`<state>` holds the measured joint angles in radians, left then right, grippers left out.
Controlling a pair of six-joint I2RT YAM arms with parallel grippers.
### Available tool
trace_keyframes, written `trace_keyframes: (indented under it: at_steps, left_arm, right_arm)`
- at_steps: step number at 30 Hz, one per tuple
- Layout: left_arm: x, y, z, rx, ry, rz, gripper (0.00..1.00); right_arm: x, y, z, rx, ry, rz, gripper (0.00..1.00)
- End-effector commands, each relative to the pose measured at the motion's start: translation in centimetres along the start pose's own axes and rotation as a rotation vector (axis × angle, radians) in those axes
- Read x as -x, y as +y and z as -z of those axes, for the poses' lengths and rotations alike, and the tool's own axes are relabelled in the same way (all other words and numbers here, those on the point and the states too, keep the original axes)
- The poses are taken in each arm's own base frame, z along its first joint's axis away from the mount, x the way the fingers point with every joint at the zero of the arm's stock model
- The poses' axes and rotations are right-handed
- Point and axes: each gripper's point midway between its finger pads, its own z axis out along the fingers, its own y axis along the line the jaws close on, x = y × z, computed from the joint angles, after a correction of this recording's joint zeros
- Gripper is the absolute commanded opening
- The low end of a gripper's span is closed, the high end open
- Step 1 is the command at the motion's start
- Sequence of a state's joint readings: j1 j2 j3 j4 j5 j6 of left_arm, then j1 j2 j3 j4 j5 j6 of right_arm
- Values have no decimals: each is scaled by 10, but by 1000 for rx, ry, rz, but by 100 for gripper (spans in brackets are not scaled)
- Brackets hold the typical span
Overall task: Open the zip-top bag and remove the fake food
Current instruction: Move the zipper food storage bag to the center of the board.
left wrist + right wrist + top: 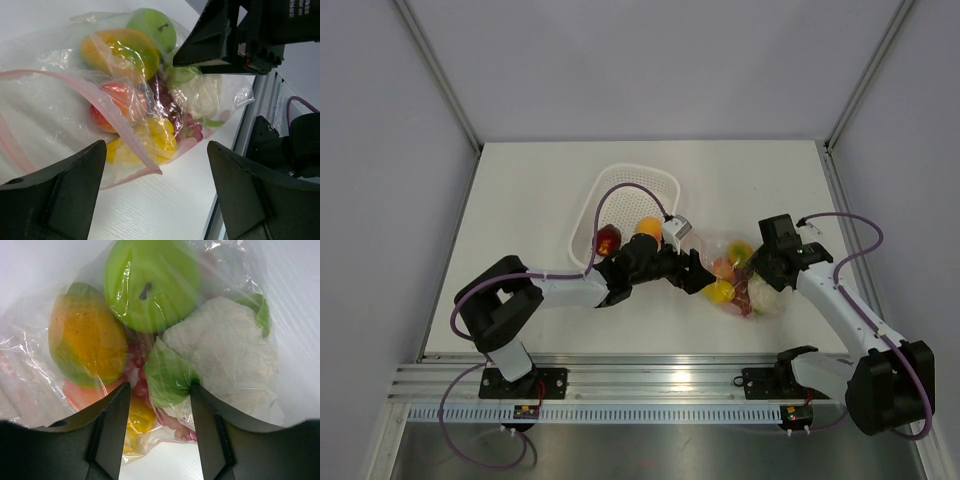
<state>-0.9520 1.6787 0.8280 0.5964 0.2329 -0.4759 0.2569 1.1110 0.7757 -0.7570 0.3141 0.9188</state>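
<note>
The clear, crinkly zip-top bag (745,290) with a pinkish zip strip (107,107) lay on the white table (520,200), to the right of the white perforated plastic basket (620,185) and between the two arms. Inside it were packed a glossy green plastic apple (150,282), an orange-and-green mango-shaped piece (87,342), a pale green-white leafy piece (220,352), a yellow piece (157,135), a red piece (112,100) and a dark red grape cluster (172,112). The left gripper (156,147) hung over the zip end with its fingers (55,195) spread wide, touching nothing, the strip running slantwise between them. The right gripper (160,387) was at the bag's far end, its fingers (112,432) fairly close together with plastic and a green leaf between their tips; whether they pinched the bag could not be told. In the near part of the basket, partly behind the left arm, lay a small dark red fruit (608,240) and a round orange fruit (647,227).
</note>
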Motion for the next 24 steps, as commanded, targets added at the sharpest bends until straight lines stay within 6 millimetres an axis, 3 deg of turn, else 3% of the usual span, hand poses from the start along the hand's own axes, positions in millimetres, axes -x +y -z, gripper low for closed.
trace_keyframes:
  at_steps: [1, 7, 11, 15, 20, 21, 24]
  left_arm:
    - [24, -16, -4, -53, -73, -34, 84]
    - [25, -15, -3, -45, -74, -42, 84]
    - [26, -14, -2, -36, -73, -45, 84]
    - [29, -13, 2, -24, -78, -60, 84]
    - [44, -14, 16, 14, -108, -90, 84]
    - [46, -14, 19, 26, -113, -94, 84]
    - [58, -4, 30, 108, -135, -94, 84]
  right_arm:
    - [32, 24, -7, 21, -105, 23, 58]
    - [59, 66, -9, 73, -131, 112, 53]
    - [71, 76, -7, 65, -150, 139, 54]
    - [83, 68, 2, 49, -219, 106, 60]
    - [69, 75, 16, 223, -213, 133, 70]
    - [70, 80, 29, 291, -231, 138, 73]
    - [55, 88, 44, 443, -215, 187, 83]
